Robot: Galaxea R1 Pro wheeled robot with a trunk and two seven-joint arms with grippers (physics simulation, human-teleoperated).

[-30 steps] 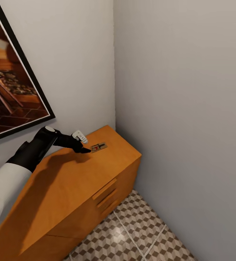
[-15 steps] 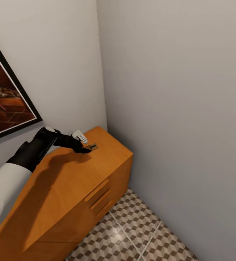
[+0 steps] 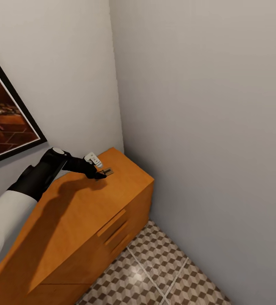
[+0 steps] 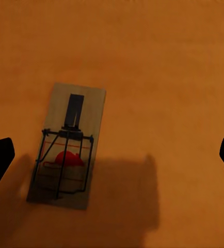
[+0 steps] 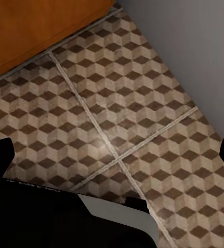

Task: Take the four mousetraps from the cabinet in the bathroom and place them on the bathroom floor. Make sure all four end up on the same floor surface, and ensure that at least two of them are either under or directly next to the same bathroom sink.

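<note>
Here left gripper [image 3: 99, 174] wide open, empty, over mousetrap [image 4: 66, 146] on cabinet [image 3: 78, 216]; right gripper [image 5: 112, 155] open.

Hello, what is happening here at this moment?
The robot's left gripper is reaching over the top of the cabinet toward a mousetrap that lies flat there. Its jaws are open, one fingertip on each side, and have not closed on it. The right gripper hangs open above the bathroom floor.

We can read no text, label, brand or number anywhere; the faint marks on the dark robot body [image 5: 34, 187] stay illegible.
</note>
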